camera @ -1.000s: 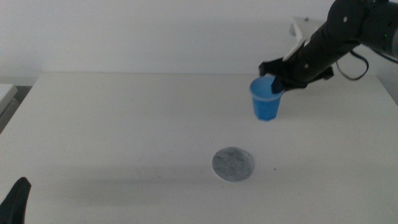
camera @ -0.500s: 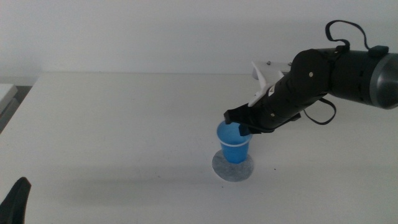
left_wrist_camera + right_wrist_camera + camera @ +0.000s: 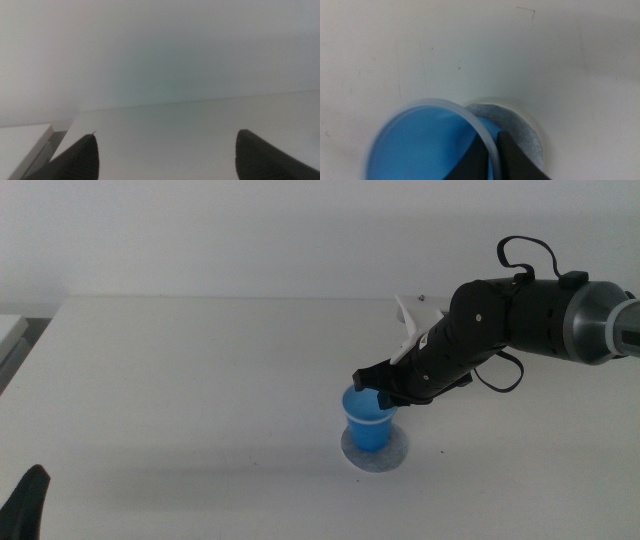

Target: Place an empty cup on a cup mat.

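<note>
- Now the placing step is under way: the right gripper (image 3: 378, 385) is clamped on the rim of the cup (image 3: 366, 420), one jaw inside and one outside, as the right wrist view shows
- The cup is upright over the cup mat (image 3: 396, 456), its base at or just above the disc; whether it already bears on the mat cannot be told from these views
- By the wrist view the cup sits a little off the mat's middle, with more grey showing on one side
- Next, I judge, the cup must settle fully on the mat, then the jaws part and lift straight up so the rim is not dragged
- The left gripper (image 3: 24, 502) waits at the near left corner of the worktop (image 3: 200, 380), its jaws apart and holding nothing
- No brand, label or writing can be read on anything
</note>
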Robot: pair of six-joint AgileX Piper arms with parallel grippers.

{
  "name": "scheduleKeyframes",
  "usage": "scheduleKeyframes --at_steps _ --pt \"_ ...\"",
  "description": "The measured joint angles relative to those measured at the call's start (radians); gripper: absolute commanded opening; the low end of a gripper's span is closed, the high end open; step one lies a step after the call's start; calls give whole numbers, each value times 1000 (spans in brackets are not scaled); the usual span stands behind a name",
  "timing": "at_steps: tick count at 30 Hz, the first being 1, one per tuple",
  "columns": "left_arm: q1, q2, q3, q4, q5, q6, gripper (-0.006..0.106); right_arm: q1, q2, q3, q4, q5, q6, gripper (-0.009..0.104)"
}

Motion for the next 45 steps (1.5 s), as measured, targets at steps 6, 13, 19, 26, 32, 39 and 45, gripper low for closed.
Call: scheduleKeyframes --at_steps 6,13,19,26,32,39,45 --pt "0 0 0 0 0 0 94 0 -19 0 0 17 3 53" --pt "0 0 0 0 0 0 94 0 -180 0 -47 47 3 77" --pt "0 0 0 0 0 0 94 0 -407 0 -168 76 5 77" --pt "0 0 0 0 0 0 94 -33 -672 94 -299 72 120 77" --pt "0 0 0 0 0 0 94 -170 -1006 416 -346 -70 141 77" --pt "0 0 0 0 0 0 94 -387 -1323 738 -240 -164 53 77" --pt "0 0 0 0 0 0 94 -467 -1540 926 -201 -239 -49 93"
